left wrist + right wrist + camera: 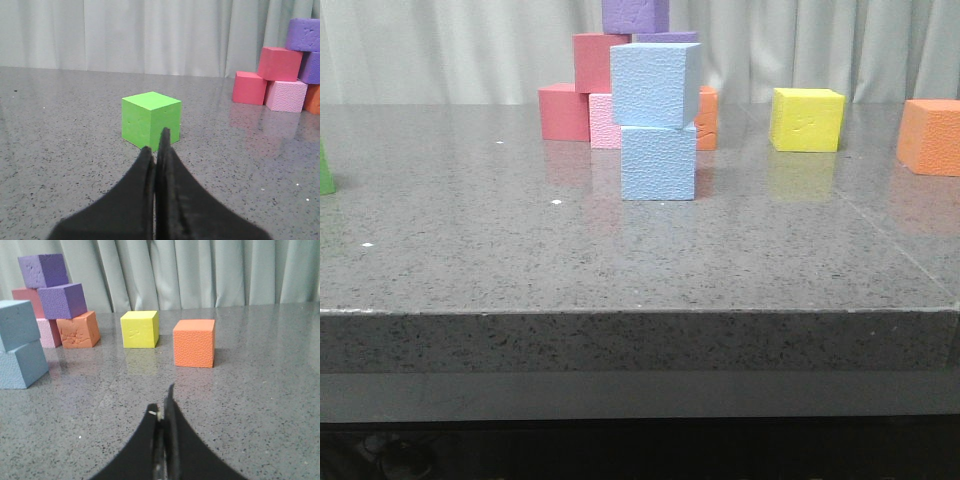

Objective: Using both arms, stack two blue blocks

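Note:
Two pale blue blocks stand stacked in the middle of the table. The upper blue block (656, 84) rests on the lower blue block (659, 162), slightly turned and shifted left. The stack also shows in the right wrist view, upper (17, 324) on lower (22, 365). No gripper shows in the front view. My left gripper (156, 150) is shut and empty, low over the table just short of a green cube (150, 120). My right gripper (163, 407) is shut and empty over bare table, well away from the stack.
Behind the stack is a pile of red (565, 111), pink (604, 121), purple (635, 15) and orange (707, 117) cubes. A yellow cube (807, 119) and an orange cube (930, 136) stand at the right. The green cube's edge (325, 170) shows at far left.

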`<state>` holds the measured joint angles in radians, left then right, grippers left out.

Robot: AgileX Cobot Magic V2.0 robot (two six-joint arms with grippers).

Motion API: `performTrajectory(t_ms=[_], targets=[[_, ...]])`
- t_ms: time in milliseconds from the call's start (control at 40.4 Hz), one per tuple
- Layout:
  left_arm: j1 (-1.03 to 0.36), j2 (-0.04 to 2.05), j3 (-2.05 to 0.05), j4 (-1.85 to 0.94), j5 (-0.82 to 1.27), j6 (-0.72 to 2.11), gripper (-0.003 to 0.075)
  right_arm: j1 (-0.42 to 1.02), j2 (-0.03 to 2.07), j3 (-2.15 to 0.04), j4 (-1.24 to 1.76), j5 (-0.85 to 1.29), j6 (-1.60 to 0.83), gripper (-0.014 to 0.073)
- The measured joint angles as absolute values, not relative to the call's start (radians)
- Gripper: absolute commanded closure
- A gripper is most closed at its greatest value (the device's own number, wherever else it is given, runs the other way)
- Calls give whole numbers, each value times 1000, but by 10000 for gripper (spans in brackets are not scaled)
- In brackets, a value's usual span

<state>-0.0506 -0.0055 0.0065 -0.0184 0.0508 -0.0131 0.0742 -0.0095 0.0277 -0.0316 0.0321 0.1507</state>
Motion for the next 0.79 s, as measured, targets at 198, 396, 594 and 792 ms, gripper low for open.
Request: performTrajectory(t_ms=[198, 396, 594, 792], targets=[[-51, -5, 6, -18, 51, -13, 738, 64, -9, 28, 92, 17, 8, 662], [-51, -5, 6, -18, 51, -13, 738, 23, -9, 28, 98, 10, 0, 662], [-51, -5, 6, -18, 51, -13, 738, 23, -9, 28, 83, 10, -5, 662], [-51, -5, 6, -18, 51, -13, 738, 23, -9, 28, 69, 10, -7, 662]])
